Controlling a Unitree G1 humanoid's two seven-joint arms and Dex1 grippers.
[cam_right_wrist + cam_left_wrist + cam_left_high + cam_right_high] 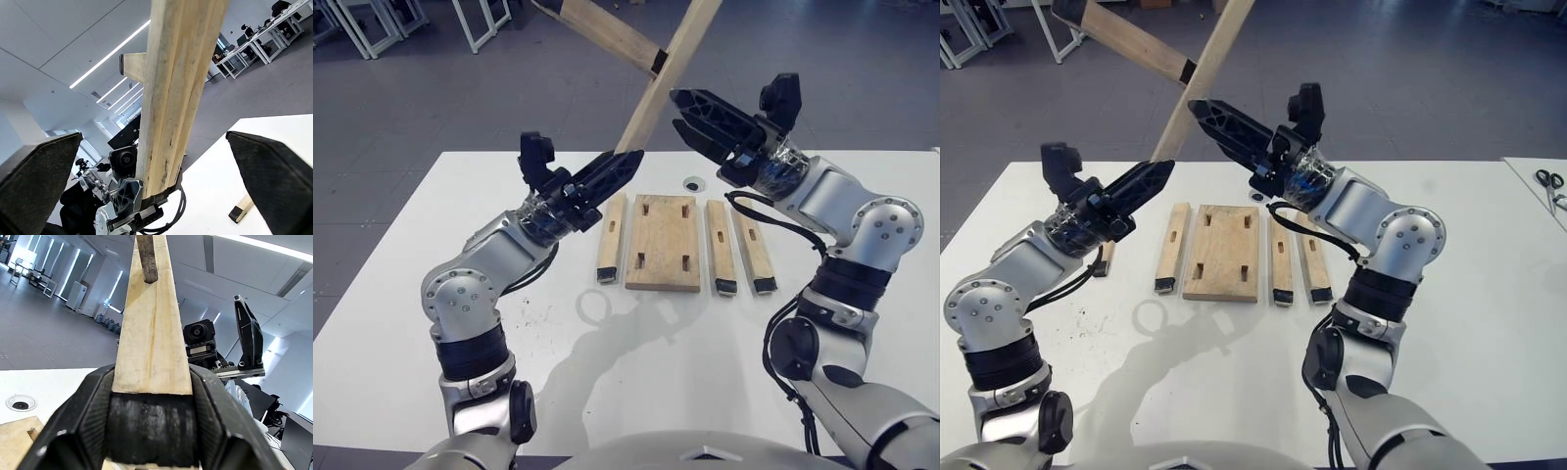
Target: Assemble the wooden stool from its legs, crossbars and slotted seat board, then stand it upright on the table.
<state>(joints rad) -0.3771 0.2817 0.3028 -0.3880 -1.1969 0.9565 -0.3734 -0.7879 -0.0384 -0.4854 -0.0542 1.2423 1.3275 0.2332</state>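
Black two-fingered left gripper [628,163] is clamped on the bottom end of a long pale wooden leg [672,70], above the far edge of the white table [401,294]. From that grip the leg's long axis climbs up and away, leaning toward the robot's right. High on it a second pale wooden bar with a black end cap [607,34] is joined crosswise and runs off to the robot's left.

The black right gripper [677,110] hangs just to the right of the leg, a little above the left grip, with its fingers spread wide and their tips aimed at the wood. In the right wrist view the leg stands between the two pads [41,171]. I can't tell whether either tip touches it.

Flat on the table below lies the square wooden seat board with four slots [663,240]. One short slotted wooden piece [612,238] lies beside it on the left and two more [720,245] [752,253] on the right, all parallel to it.

The right arm is the free one and the nearer one, so I'd expect it to close across the leg.
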